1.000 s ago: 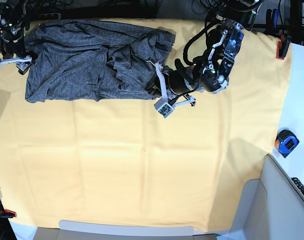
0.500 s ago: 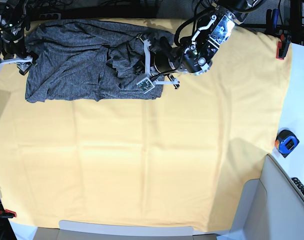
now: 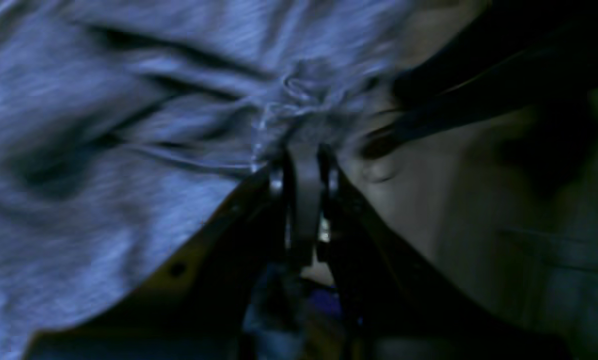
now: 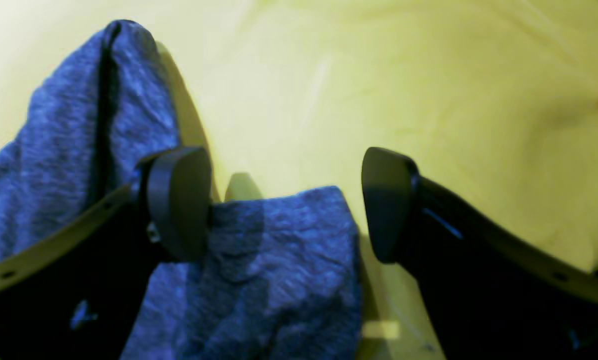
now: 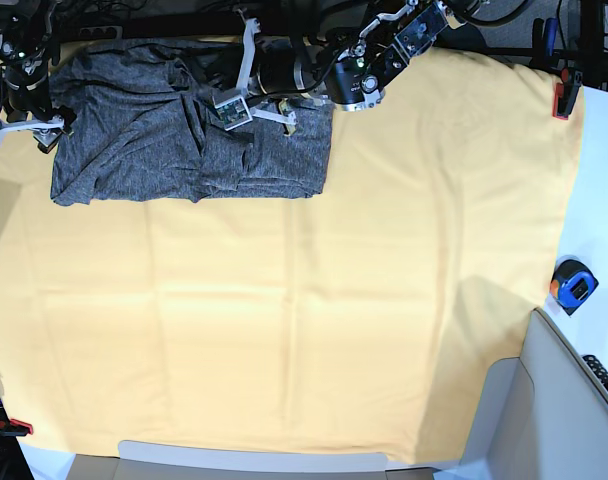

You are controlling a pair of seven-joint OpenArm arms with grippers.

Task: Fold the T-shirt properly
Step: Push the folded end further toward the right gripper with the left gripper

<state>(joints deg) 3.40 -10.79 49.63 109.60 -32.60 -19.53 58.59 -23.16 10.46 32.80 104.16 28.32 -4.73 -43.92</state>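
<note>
The heather-grey T-shirt [image 5: 154,130] lies bunched at the far left of the table in the base view. My left gripper [image 5: 212,88] reaches in from the right over the shirt's middle. The left wrist view shows it [image 3: 304,155] shut on a puckered pinch of the T-shirt [image 3: 129,150]. At the shirt's left edge, my right gripper [image 5: 42,132] stands still. In the right wrist view it [image 4: 284,200] is open, with a flat corner of the T-shirt [image 4: 279,260] lying between its pads [image 4: 179,200] and nothing gripped.
A yellow-orange cloth [image 5: 304,320] covers the table. Red clamps [image 5: 564,100] [image 5: 14,427] hold its edges. A blue-and-orange tape measure [image 5: 574,283] sits at the right edge, above a grey-white panel [image 5: 544,400] at the bottom right.
My left gripper has carried the shirt's right part leftward and toward the far edge, laying it over the body. The right arm has not moved.
</note>
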